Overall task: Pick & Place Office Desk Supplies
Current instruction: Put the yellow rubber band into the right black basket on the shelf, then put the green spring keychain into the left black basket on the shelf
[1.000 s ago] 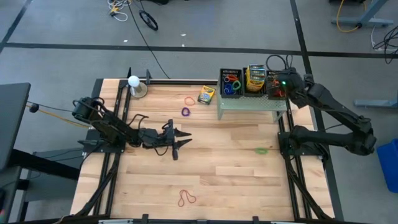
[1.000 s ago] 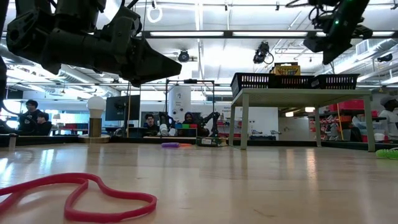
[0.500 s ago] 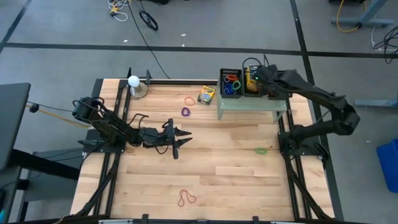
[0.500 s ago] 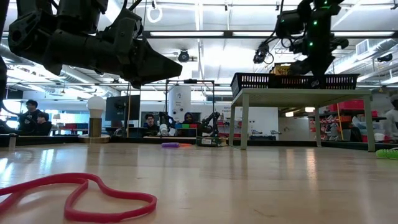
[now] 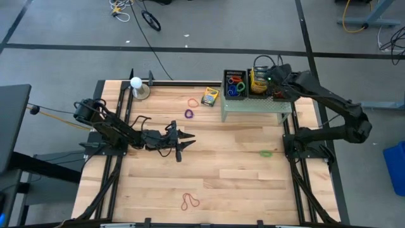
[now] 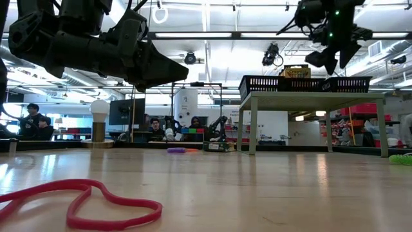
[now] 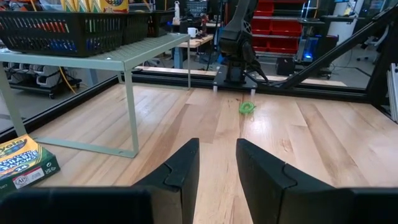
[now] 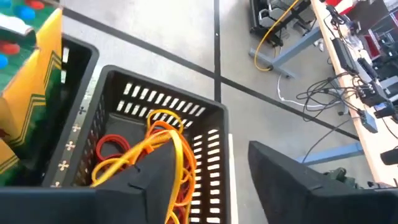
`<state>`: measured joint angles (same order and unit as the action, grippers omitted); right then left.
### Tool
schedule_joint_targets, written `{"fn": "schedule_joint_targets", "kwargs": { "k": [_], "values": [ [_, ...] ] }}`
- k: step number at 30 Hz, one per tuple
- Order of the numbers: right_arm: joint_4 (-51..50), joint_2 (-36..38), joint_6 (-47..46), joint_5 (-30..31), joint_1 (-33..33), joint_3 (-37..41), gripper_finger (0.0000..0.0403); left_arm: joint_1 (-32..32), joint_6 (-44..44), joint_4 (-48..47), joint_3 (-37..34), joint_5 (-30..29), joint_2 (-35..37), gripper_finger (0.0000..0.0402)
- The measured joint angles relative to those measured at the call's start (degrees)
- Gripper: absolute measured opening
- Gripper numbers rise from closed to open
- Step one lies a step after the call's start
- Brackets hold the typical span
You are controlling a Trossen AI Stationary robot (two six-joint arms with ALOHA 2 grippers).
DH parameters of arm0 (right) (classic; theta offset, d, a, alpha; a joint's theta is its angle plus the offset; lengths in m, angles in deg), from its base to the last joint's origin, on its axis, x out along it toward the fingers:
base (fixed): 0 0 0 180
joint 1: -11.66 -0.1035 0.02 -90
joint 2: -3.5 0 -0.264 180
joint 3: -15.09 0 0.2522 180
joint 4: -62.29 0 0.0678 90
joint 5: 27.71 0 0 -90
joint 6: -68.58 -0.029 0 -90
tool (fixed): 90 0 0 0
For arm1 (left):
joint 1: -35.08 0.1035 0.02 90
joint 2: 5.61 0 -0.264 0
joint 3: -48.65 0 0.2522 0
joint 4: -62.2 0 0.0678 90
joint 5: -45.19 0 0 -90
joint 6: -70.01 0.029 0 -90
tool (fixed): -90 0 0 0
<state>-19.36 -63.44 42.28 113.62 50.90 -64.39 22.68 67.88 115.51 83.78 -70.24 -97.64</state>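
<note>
On the pale green stand (image 5: 253,105) sit three black baskets: one with coloured rings (image 5: 235,85), one with crayon boxes (image 5: 259,80), one with orange and red rubber bands (image 8: 152,140). My right gripper (image 8: 217,155) hovers open above the rubber-band basket (image 5: 280,90). An orange band runs past one of its fingers; I cannot tell if they touch. A crayon box (image 5: 209,96), a purple ring (image 5: 188,114), an orange band (image 5: 193,102), a green band (image 5: 266,152) and a red band (image 5: 190,202) lie on the table. My left gripper (image 7: 217,149) waits open and level above mid-table (image 5: 185,139).
A white ball on a round base (image 5: 137,87) stands at the far left corner. The stand's legs (image 7: 132,118) rise from the table at the far right. Bare wood (image 5: 234,177) lies between the green and red bands. People sit beyond the table's far side (image 6: 29,119).
My right gripper has swung above the baskets toward the table's left, then come partway back, turning and tipping as it went. It now hangs over the rubber-band basket. The loose items on the table lie where they were.
</note>
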Motion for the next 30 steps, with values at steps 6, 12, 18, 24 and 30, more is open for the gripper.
{"fn": "schedule_joint_targets", "kwargs": {
  "k": [6, 12, 18, 24, 30],
  "values": [
    [-5.0, 2.0, -1.6, -2.6, 0.0, -4.2, 0.0237, 0.0, 0.0, 0.0, 0.0, 0.0, 0.0, 0.0114],
    [-7.9, 1.9, -9.0, -9.9, 0.0, -9.9, 0.0274, 0.0, -0.3, 0.0, 0.0, 0.0, 0.0, 0.0114],
    [-8.2, 1.9, -10.4, -9.6, 0.0, -11.9, 0.0291, 0.0, -1.4, -0.1, 0.0, 0.7, 0.0, 0.0114],
    [-8.3, 5.3, -3.8, -11.4, -6.0, -11.8, 0.0224, 0.0, -1.4, -0.1, 0.0, 1.1, 0.0, 0.0114],
    [-7.9, 11.4, -5.2, -10.8, -25.6, -9.3, 0.0086, 0.0, -2.2, -0.2, 0.0, 2.0, 0.0, 0.0114]
  ]
}}
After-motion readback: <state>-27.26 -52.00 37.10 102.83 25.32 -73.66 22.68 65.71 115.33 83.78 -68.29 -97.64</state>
